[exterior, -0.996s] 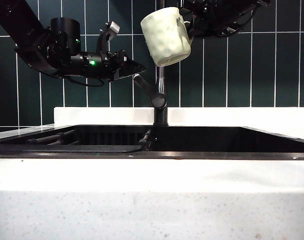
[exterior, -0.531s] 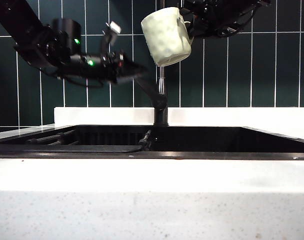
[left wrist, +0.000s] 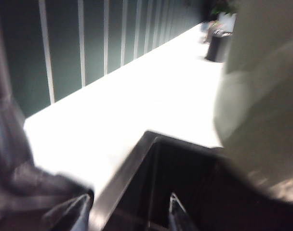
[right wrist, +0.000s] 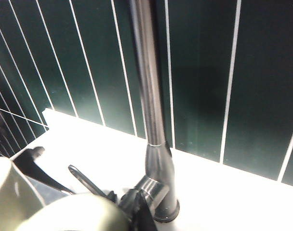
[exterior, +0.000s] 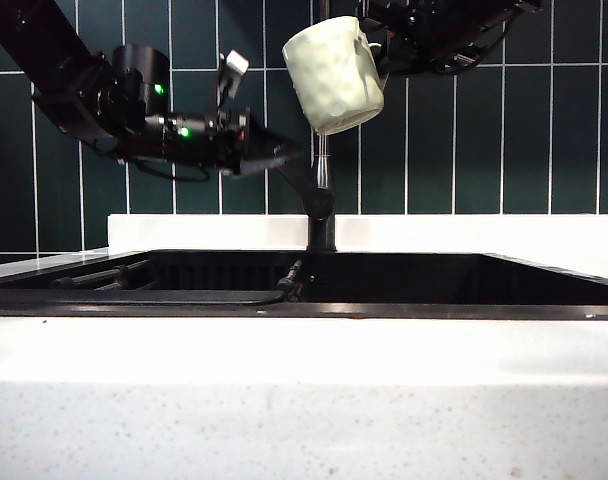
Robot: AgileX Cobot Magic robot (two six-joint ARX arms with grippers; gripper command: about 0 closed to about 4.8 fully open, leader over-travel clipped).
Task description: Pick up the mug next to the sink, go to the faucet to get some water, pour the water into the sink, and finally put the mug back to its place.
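The pale dimpled mug (exterior: 334,73) hangs tilted, high above the sink (exterior: 384,272), in front of the faucet's pipe (exterior: 323,165). My right gripper (exterior: 377,47) reaches in from the upper right, shut on the mug's handle side. The right wrist view shows the mug (right wrist: 64,214) close by and the faucet (right wrist: 147,86) behind it. My left gripper (exterior: 284,152) hovers level, right at the upper end of the angled lever handle (exterior: 296,182). Its fingers (left wrist: 72,214) stand apart with nothing between them. The blurred mug (left wrist: 262,96) fills one side of the left wrist view. No water shows.
The white speckled counter (exterior: 304,390) runs along the front, with a raised white ledge (exterior: 184,232) behind the basin. Dark green tiles (exterior: 484,140) form the back wall. A dark rack (exterior: 184,295) lies inside the sink. A small dark container (left wrist: 218,44) stands far along the counter.
My left hand has swung a little to the right, with its tip dipping toward the lever. The mug and the right arm have stayed still.
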